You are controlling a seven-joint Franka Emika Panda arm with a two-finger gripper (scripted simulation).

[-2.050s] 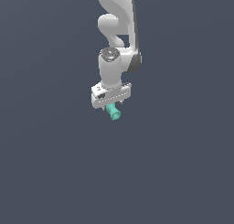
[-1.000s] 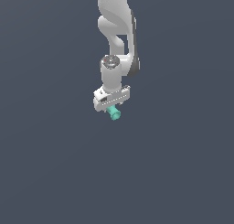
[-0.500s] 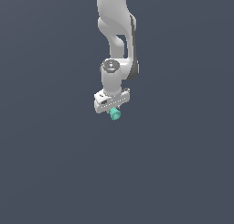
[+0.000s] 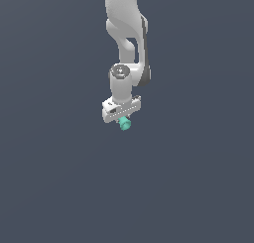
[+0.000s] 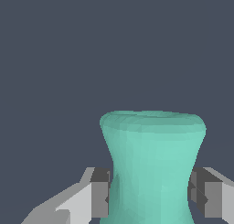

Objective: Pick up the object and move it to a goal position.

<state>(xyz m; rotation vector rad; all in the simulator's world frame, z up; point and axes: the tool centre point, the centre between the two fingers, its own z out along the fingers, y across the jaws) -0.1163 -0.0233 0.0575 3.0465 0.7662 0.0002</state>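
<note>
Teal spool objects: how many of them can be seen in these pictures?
1. The single teal spool sits between the fingers of the gripper, pads at its narrow waist. It shows in both views. Nothing suggests another is hidden.

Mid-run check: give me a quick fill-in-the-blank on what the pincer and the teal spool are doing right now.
1. The pincer is shut on the ____ spool.
2. In the wrist view, the dark finger pads press on the spool's narrow ____.
3. In the exterior view, the spool pokes out ____ the white pincer.
4. The arm is ____ in colour.

Missing words: teal; waist; below; white
</note>
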